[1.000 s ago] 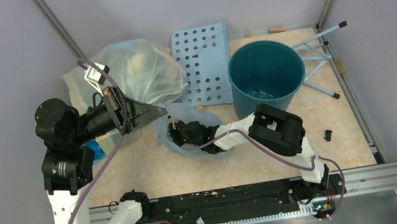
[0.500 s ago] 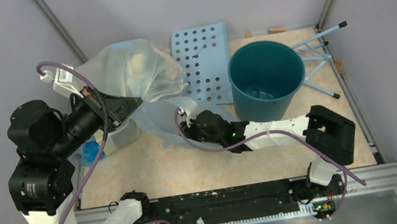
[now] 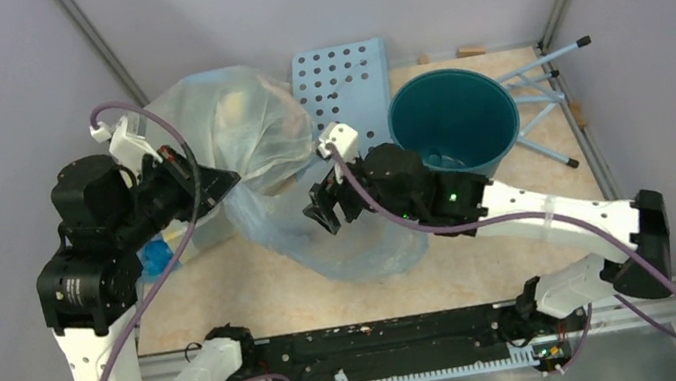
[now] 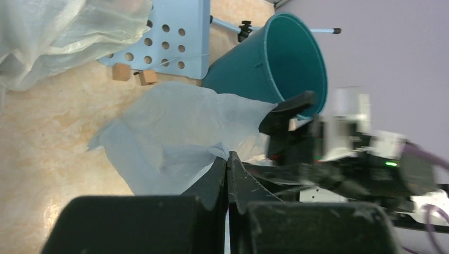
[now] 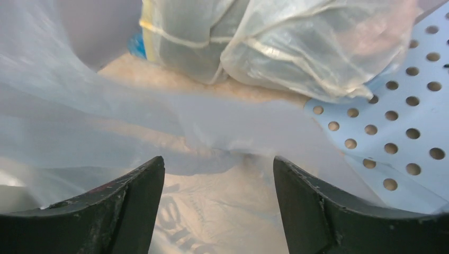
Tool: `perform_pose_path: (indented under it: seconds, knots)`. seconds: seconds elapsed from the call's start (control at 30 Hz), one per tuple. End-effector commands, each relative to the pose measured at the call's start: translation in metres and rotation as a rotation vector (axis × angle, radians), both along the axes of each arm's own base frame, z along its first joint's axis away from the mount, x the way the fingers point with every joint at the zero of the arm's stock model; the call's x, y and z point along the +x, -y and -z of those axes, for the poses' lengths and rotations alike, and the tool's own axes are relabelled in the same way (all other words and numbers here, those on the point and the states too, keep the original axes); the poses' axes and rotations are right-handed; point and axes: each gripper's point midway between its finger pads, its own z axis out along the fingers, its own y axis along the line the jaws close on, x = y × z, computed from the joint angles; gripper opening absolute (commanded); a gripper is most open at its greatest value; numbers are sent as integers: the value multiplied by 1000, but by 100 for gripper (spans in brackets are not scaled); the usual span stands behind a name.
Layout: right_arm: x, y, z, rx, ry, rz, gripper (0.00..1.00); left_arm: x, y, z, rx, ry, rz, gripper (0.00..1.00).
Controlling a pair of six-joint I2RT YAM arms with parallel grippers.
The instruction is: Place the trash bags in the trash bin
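The pale blue trash bag (image 3: 363,247) is stretched from the table up to my left gripper (image 3: 229,180), which is shut on its upper edge. In the left wrist view the jaws (image 4: 229,156) pinch the bag's (image 4: 169,132) corner, with the dark teal trash bin (image 4: 278,61) beyond. The bin (image 3: 453,123) stands upright at the back right. My right gripper (image 3: 321,213) hovers over the bag's middle, open and holding nothing. Its wrist view shows the open gripper (image 5: 217,164) with the bag's film (image 5: 106,127) ahead and below it.
A yellowish stuffed bag (image 3: 233,125) sits at the back left, and a light blue perforated panel (image 3: 346,98) leans behind the bin's left side. A white-legged stand (image 3: 541,89) lies to the right of the bin. Small wooden blocks (image 4: 122,71) lie near the panel.
My right gripper has opened, let go of the trash bag and swung up and back toward the bin. The left gripper pulled the bag's edge leftward, spreading the bag out.
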Motion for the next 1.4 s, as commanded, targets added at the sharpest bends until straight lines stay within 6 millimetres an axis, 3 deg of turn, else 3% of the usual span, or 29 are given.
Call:
perform_pose_path:
  seconds: [0.0, 0.2, 0.37, 0.47, 0.7, 0.87, 1.03, 1.2, 1.37]
  knots:
    - [-21, 31, -47, 4, -39, 3, 75, 9, -7, 5, 42, 33, -32, 0]
    - [-27, 68, -67, 16, -89, 96, 76, 17, -32, 33, 122, -35, -171, 0]
    - [-24, 96, -41, -81, -119, 190, 77, 17, -60, 82, 232, -153, -305, 0]
    - [-26, 100, -17, -129, -157, 207, 77, 10, -90, 122, 308, -245, -464, 0]
    - [-28, 90, 38, -176, -273, 245, 77, 1, -98, 164, 319, -302, -519, 0]
    - [-6, 87, 62, -213, -308, 429, 76, -18, -106, 196, 316, -382, -582, 0]
    - [8, 64, 82, -147, -384, 528, 79, -32, -114, 222, 305, -460, -658, 0]
    - [31, 43, 110, -93, -517, 638, 84, -41, -109, 238, 256, -490, -663, 0]
    - [58, 43, 113, -44, -561, 733, 85, -51, -105, 252, 237, -518, -648, 0]
